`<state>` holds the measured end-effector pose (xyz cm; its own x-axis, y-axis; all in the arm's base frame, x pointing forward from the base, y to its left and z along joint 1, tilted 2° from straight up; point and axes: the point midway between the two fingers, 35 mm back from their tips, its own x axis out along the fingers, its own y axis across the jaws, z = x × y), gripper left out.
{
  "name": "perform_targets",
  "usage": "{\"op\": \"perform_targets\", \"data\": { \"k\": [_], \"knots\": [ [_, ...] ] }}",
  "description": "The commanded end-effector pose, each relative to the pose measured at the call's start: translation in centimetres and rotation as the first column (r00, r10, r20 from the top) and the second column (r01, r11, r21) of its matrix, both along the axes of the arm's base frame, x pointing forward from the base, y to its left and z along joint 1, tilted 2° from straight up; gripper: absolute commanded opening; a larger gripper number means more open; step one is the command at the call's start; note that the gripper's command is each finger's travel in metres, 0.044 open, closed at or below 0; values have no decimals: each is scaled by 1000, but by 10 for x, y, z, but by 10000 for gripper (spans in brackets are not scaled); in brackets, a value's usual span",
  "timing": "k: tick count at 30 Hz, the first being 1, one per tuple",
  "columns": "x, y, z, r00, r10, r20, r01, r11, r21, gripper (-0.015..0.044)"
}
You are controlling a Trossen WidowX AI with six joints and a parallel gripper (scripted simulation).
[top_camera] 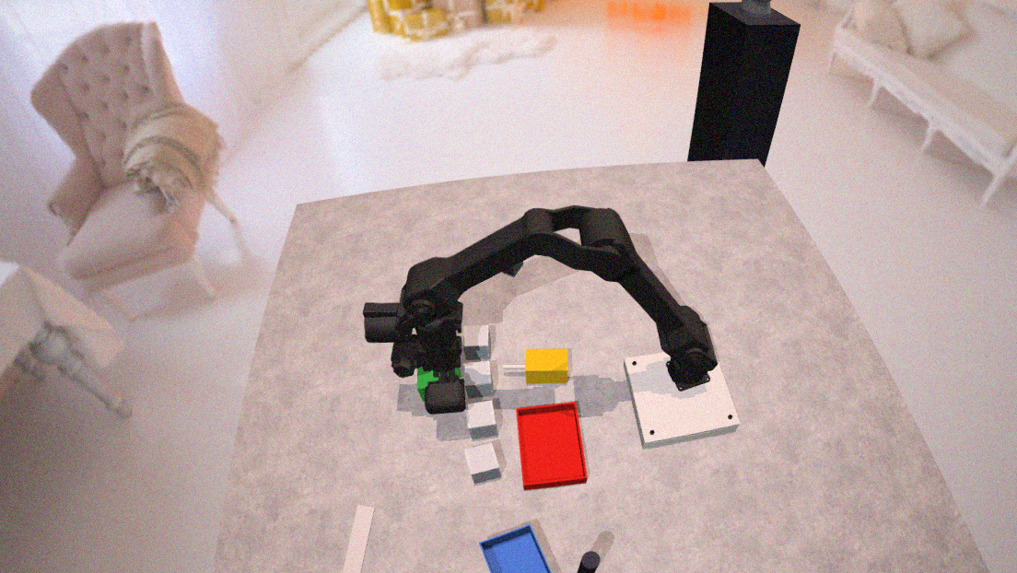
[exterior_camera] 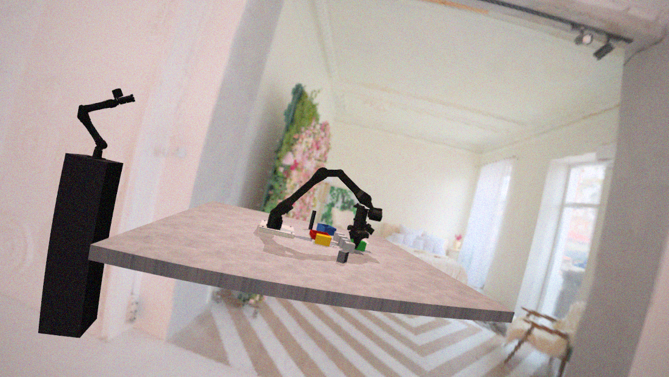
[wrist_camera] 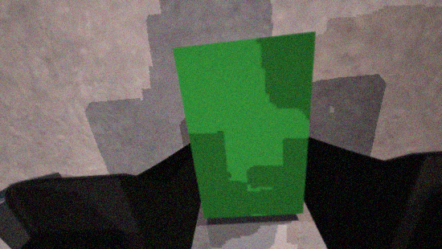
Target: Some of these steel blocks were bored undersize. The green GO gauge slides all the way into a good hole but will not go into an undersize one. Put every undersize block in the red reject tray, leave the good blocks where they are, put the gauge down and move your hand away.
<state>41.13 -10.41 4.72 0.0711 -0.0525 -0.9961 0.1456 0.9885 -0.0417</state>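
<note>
My gripper [top_camera: 440, 377] [exterior_camera: 357, 241] [wrist_camera: 243, 140] is shut on the green gauge [top_camera: 427, 384] [exterior_camera: 362, 245] [wrist_camera: 241, 88], low over the table, left of the block row in the top view. The gauge's block-side end is close to the second block from the back [top_camera: 480, 377] [wrist_camera: 259, 237]; a thin dark strip shows between them in the wrist view. The pin is hidden, so its depth cannot be seen. The other blocks in the row are the back block [top_camera: 477, 340], the third block [top_camera: 482, 416] and the front block [top_camera: 482, 461]. The red tray [top_camera: 552, 448] [exterior_camera: 314, 233] holds nothing.
A yellow gauge [top_camera: 546, 365] [exterior_camera: 323, 239] lies right of the row. A dark grey block [top_camera: 513, 269] [exterior_camera: 342, 256] stands farther back. A blue tray [top_camera: 516, 554] [exterior_camera: 326, 228], a black post [top_camera: 588, 562] [exterior_camera: 312, 220] and a pale strip [top_camera: 359, 537] are toward the front.
</note>
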Motion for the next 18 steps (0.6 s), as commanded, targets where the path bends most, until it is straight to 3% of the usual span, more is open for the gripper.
{"op": "perform_targets", "data": {
  "k": [1, 18],
  "knots": [
    [-1, 0, 4, 1000, 5, 11, -5, 1000, -3, 0],
    [-6, 1, 4, 1000, 5, 11, -5, 1000, -3, 0]
  ]
}}
